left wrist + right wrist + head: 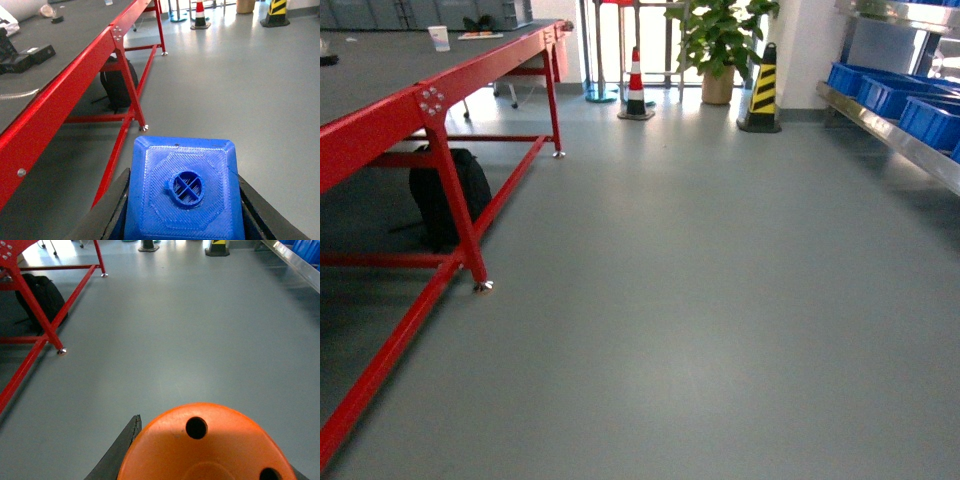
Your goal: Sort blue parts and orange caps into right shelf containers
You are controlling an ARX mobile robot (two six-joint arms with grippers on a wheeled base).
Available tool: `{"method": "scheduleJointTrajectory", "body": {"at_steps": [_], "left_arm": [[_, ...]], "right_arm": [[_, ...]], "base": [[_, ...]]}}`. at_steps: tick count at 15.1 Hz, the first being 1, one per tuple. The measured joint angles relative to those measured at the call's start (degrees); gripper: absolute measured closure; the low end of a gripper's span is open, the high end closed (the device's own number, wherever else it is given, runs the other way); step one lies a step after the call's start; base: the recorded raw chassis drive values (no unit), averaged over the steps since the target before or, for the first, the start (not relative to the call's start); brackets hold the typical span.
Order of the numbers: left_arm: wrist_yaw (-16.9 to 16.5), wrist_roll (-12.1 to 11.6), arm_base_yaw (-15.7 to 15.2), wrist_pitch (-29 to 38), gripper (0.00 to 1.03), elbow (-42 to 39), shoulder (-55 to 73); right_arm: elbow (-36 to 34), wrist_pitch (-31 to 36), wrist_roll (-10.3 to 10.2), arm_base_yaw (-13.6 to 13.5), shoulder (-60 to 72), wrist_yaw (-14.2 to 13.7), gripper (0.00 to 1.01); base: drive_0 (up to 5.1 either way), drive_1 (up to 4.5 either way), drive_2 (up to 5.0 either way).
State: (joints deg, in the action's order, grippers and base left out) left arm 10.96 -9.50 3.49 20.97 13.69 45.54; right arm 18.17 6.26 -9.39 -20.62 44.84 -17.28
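While the head view showed bare grey floor, the red-framed worktop and the blue crates far right, no arm appeared. Left wrist: the left end effector clenched a ridged, printed blue part. Right wrist: the right end effector gripped a smooth, holed orange cap; jolts in transit might loosen either.

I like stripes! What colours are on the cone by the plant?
Yellow and black stripes on the cone, clearest in the head view.
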Motion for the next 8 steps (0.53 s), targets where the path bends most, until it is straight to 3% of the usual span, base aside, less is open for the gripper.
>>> {"method": "scheduleJointTrajectory", "body": {"at_steps": [8], "left_arm": [[0.0, 0.0, 0.0, 0.1, 0.58, 0.0, 0.0]], "right_arm": [[0.0, -0.1, 0.0, 0.0, -0.1, 0.0, 0.59]], "base": [[0.1, 4.37, -4.2]]}}
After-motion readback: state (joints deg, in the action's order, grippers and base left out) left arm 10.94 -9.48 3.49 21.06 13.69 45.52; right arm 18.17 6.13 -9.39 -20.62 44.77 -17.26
